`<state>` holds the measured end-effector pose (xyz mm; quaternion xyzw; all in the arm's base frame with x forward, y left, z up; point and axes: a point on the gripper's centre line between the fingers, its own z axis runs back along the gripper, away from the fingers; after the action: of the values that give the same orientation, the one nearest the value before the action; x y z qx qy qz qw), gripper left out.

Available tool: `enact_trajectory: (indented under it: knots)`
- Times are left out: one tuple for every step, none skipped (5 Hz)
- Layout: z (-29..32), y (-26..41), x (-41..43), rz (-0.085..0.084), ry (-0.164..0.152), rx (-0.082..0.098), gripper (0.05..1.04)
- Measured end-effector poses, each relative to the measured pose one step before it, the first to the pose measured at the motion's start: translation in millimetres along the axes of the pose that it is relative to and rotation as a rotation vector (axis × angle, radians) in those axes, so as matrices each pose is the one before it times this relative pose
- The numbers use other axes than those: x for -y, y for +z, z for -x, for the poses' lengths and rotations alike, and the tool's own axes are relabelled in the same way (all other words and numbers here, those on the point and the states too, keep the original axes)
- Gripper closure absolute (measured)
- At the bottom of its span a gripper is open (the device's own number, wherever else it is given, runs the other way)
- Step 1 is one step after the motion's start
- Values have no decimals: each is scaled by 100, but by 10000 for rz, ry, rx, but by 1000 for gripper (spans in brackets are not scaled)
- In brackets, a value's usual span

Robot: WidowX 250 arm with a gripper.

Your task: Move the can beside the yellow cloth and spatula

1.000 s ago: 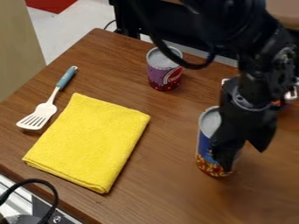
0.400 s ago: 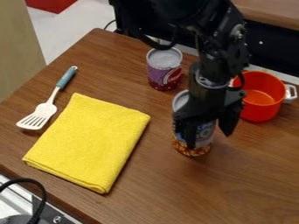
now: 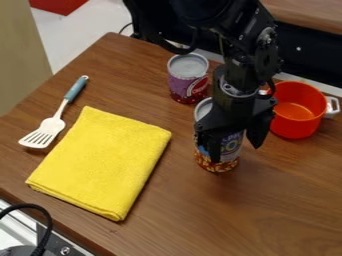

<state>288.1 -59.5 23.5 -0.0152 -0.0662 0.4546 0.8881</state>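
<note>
While your fingers [image 3: 212, 145] gripped the upright can [image 3: 226, 161], parted about its width, you saw its silvery top, blue label and mottled orange-brown lower band.

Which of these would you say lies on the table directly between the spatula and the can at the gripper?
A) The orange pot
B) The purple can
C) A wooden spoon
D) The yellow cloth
D: the yellow cloth lies to the right of the spatula in the camera view, with the can at the gripper farther right, beyond the cloth.
</note>
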Motion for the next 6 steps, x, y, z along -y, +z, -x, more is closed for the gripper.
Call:
enact_trajectory:
  knots:
    - [243,-16,116,60,-199,-71,86]
    - [266,3,-7,-9,-168,-54,86]
    - [671,54,39,-116,-285,-141,86]
    - [191,1680,382,454,-184,-129,86]
    - [96,419,132,165,-113,-25,86]
    - [1531,-410,-174,-136,-790,-133,86]
